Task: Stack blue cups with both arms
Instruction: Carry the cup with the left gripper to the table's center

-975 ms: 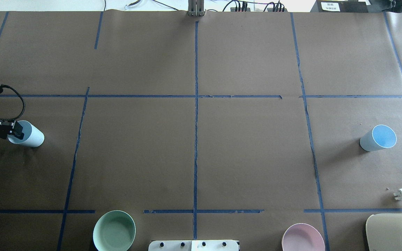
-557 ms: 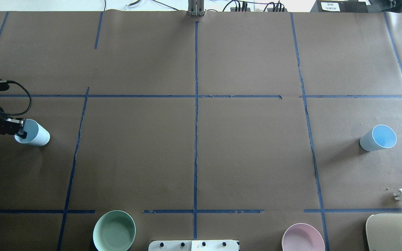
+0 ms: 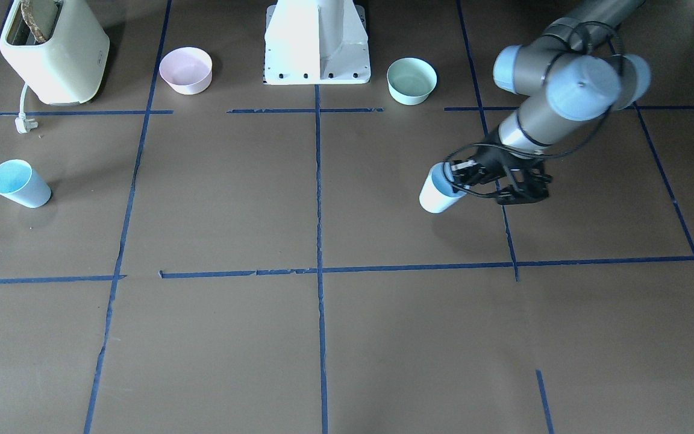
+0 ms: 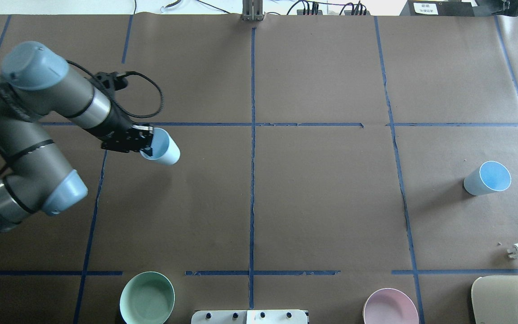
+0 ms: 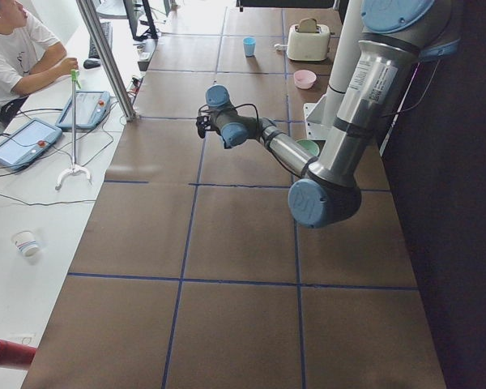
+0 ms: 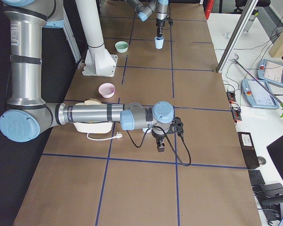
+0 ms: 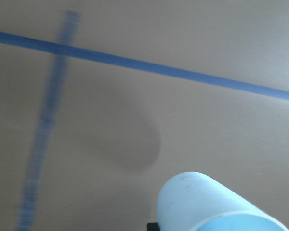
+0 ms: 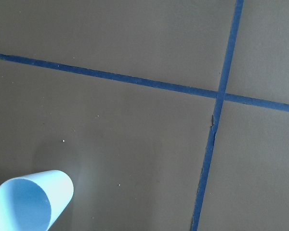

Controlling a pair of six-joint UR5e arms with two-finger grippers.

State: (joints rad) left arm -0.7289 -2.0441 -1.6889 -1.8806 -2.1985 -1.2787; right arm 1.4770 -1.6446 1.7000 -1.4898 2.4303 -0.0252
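Aloft, tilted blue cup (image 4: 163, 150), mouth up.

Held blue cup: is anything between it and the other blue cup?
Nothing visible: only taped table lies between the held cup in the left end effector and the standing cup.

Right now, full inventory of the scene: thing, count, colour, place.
blue cups: 2, pale blue; held cup in left gripper, free cup standing on robot's right side
pedestal: 1, white, robot's edge, centre
mint bowl: 1, green, robot's left of pedestal
pink bowl: 1, pink, robot's right of pedestal
toaster: 1, cream, robot's near right corner; white plug beside it
table: 1, brown, blue tape grid
operator: 1, white shirt, off-table
left arm: grey, gripper shut on held cup
right arm: grey; right gripper state unclear
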